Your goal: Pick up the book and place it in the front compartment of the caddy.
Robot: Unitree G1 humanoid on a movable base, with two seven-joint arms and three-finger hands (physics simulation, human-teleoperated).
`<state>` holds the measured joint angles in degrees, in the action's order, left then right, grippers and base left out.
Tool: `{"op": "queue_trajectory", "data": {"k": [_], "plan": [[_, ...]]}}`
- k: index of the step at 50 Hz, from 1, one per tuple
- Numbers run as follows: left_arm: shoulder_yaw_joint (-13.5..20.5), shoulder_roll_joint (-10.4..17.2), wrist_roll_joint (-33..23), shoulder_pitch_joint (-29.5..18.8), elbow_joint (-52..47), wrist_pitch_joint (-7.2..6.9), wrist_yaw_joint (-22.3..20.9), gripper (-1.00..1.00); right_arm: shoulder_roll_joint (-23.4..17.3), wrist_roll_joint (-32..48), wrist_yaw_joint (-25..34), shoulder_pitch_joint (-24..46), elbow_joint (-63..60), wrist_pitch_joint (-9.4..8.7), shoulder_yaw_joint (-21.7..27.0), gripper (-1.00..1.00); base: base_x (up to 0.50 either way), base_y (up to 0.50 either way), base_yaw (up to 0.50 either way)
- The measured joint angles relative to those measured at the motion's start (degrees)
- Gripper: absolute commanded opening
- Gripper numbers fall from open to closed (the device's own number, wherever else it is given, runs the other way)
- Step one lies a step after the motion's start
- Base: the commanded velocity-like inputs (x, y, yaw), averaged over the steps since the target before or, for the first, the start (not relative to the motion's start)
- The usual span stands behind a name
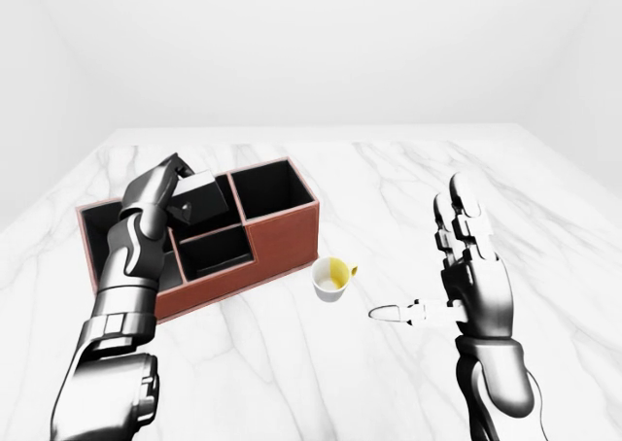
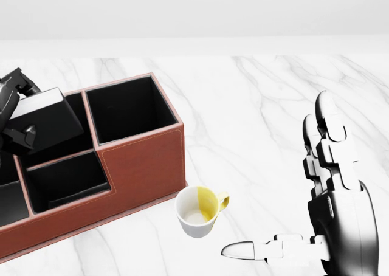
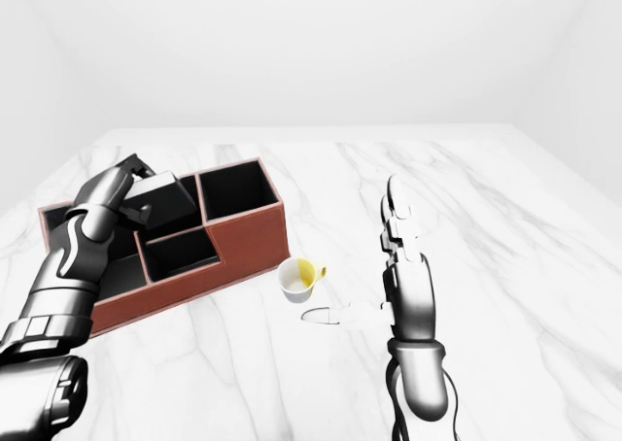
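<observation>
A red-brown caddy (image 1: pixel 282 235) with several black compartments stands on the marble table at the left of the left-eye view. My left hand (image 1: pixel 178 190) is shut on the black book (image 1: pixel 201 200). It holds the book tilted over the middle compartment in the caddy's upper row, and the book's lower end dips into that compartment. In the head view the book (image 2: pixel 45 119) sits at the left edge, just left of the caddy's upper right compartment. My right hand (image 1: pixel 435 266) is open and empty, fingers up, to the right of the caddy.
A white cup (image 2: pixel 197 212) with a yellow inside stands upright on the marble table (image 1: pixel 389 184), between the caddy's right corner and my right thumb. White walls surround the table.
</observation>
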<state>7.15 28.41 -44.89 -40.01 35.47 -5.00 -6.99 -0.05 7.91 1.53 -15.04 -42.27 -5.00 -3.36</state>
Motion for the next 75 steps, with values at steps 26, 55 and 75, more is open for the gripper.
{"op": "queue_trajectory", "data": {"k": [26, 55, 75], "plan": [[-2.3, -1.0, 1.1, -3.9, 13.0, 0.0, 7.9, -1.0, 0.0, 0.2, 0.0, 0.0, 0.0, 0.0, -0.3, 0.96, 0.0, 0.0, 0.0], [-4.2, -2.4, -0.3, -4.9, 16.8, 0.21, 14.3, -1.0, -0.1, 0.4, 0.0, 0.0, 0.7, 0.0, -0.8, 0.97, 0.0, 0.0, 0.0], [-5.3, -3.1, -2.0, -7.6, 23.9, 2.58, 19.5, -1.0, -0.1, 0.4, 0.0, 0.1, 0.9, 0.0, -0.9, 0.97, 0.0, 0.0, 0.0]]}}
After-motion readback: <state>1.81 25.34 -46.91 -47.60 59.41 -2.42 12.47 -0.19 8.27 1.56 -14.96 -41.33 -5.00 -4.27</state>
